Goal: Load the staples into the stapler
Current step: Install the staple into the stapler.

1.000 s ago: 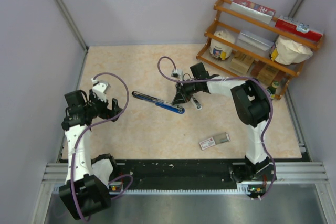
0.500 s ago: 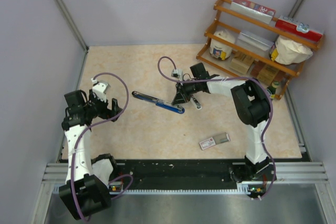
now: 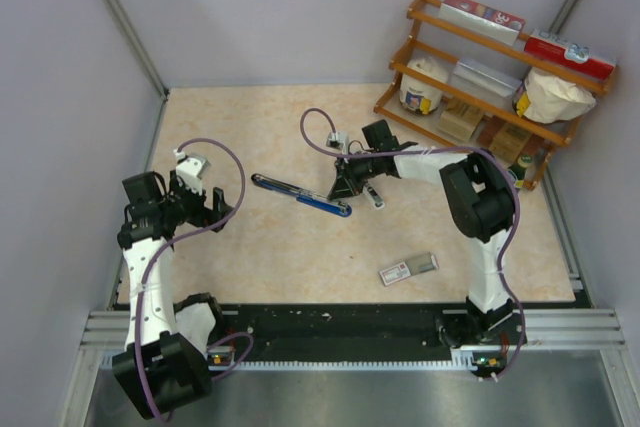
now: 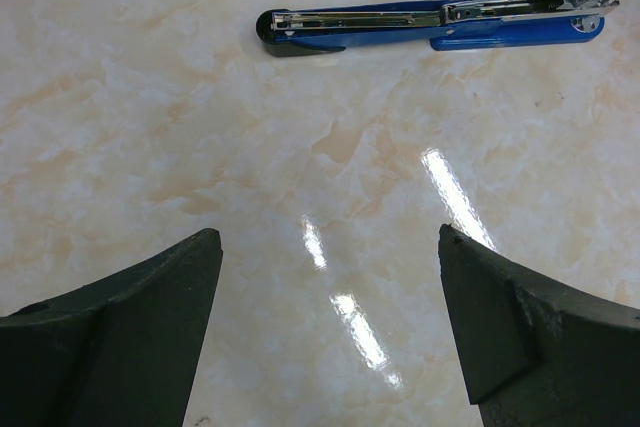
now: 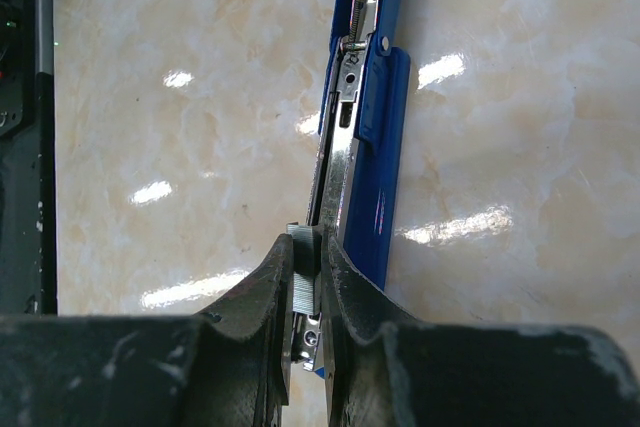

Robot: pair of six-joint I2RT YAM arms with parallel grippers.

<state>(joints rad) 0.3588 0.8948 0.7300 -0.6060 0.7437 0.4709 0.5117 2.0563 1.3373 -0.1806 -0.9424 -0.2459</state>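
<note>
My right tool pinches the staples in the open stapler near the middle of the counter; my left tool gapes wide. They are already down in its channel; I should let go of them.

Print on the staple box too small to read
</note>
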